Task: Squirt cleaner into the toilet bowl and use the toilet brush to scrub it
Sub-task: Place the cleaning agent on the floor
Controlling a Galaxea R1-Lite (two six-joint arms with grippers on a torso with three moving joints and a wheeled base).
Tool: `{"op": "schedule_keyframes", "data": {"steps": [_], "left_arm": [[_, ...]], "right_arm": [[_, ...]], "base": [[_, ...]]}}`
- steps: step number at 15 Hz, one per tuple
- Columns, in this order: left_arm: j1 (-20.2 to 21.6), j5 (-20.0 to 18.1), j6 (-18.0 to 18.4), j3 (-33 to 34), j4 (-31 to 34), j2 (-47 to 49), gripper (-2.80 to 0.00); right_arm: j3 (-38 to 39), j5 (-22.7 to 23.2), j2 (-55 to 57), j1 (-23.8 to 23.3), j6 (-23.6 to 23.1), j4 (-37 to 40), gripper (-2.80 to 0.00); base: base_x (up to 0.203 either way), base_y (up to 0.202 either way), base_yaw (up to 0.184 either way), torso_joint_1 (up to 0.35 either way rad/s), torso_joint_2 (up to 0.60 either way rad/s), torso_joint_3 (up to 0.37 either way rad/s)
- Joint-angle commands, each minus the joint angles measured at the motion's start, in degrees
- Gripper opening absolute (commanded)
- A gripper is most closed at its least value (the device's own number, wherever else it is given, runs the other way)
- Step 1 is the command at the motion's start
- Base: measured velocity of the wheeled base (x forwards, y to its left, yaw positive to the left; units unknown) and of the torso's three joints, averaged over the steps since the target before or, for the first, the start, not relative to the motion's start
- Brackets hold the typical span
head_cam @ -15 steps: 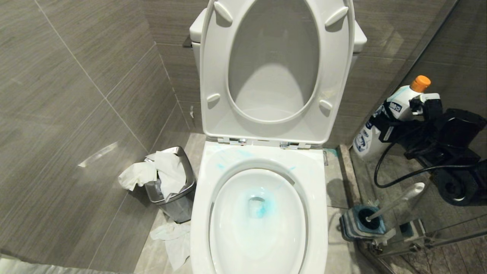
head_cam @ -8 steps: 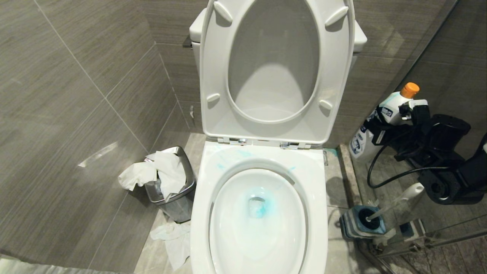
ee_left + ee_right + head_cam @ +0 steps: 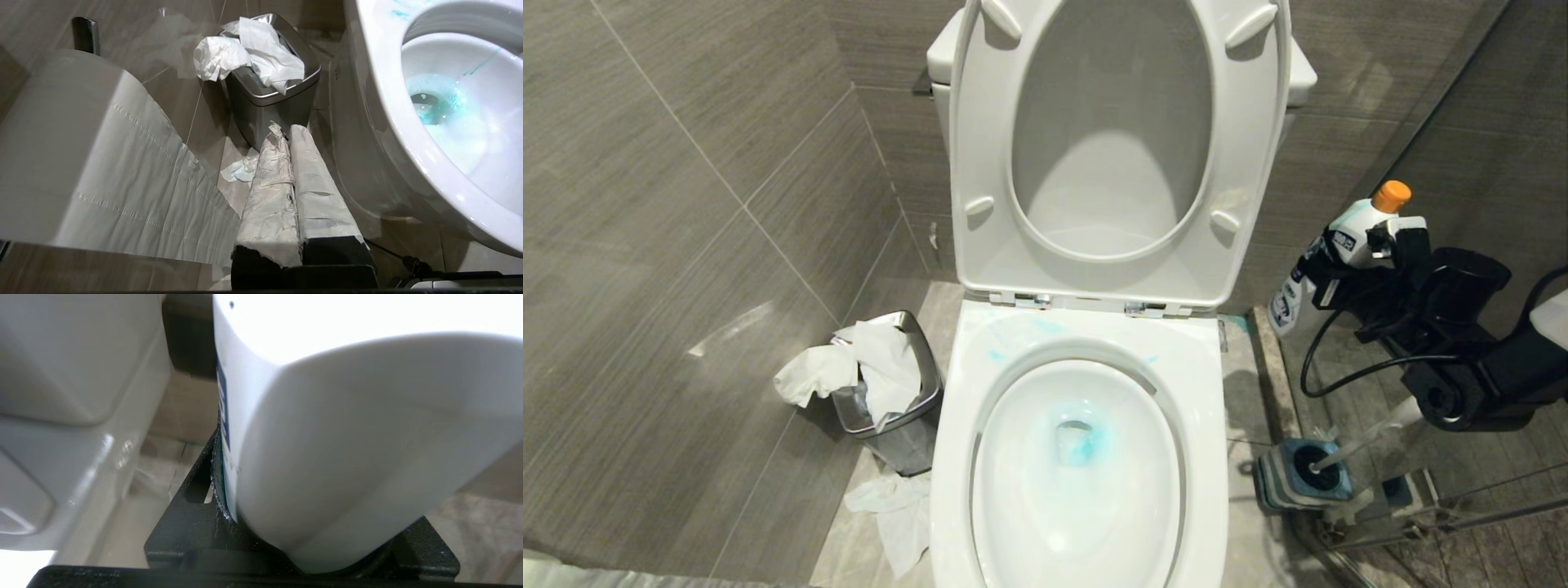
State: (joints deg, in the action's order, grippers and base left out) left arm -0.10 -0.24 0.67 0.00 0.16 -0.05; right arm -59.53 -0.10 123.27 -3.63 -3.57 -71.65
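Two arms, three views. Head: our right pincer (image 3: 1347, 265) grips the bottle (image 3: 1327, 253) right of the bowl (image 3: 1078, 457), cleaner (image 3: 1086, 441) already pooled; brush (image 3: 1347, 449) waits in its holder (image 3: 1294, 482). Left wrist: closed left pincer (image 3: 292, 163) idles near the bin (image 3: 273, 102). Right wrist: bottle fills the jaws.

The toilet brush (image 3: 1356, 445) head sits hidden inside its holder (image 3: 1294, 482), its handle partly behind the arm.

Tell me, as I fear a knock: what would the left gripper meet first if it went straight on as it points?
Most likely the steel bin: the shut left gripper aims at its near wall, though depth is unclear.
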Motion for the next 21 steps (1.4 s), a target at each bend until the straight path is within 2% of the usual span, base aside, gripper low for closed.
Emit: {"op": "schedule_keyframes", "data": {"steps": [1,15,21], "left_arm": [[0.01,-0.02,0.04,0.09,0.02,0.05,-2.8],[0.01,-0.02,-0.05,0.09,0.02,0.05,-2.8],[0.01,-0.02,0.04,0.09,0.02,0.05,-2.8]], "right_arm": [[-0.68,0.01,1.51,0.03,-0.04,-0.33,-2.8],[-7.99,0.19,5.71,0.07,-1.28,-0.42,-2.8],[-11.83,-0.02,8.9,1.58,-1.47,-0.42,-2.8]], "base": [[0.0,0.0,0.0,0.007,0.01,-0.153],[0.0,0.0,0.0,0.003,0.0,-0.197],[0.0,0.0,0.0,0.002,0.0,-0.199]]}}
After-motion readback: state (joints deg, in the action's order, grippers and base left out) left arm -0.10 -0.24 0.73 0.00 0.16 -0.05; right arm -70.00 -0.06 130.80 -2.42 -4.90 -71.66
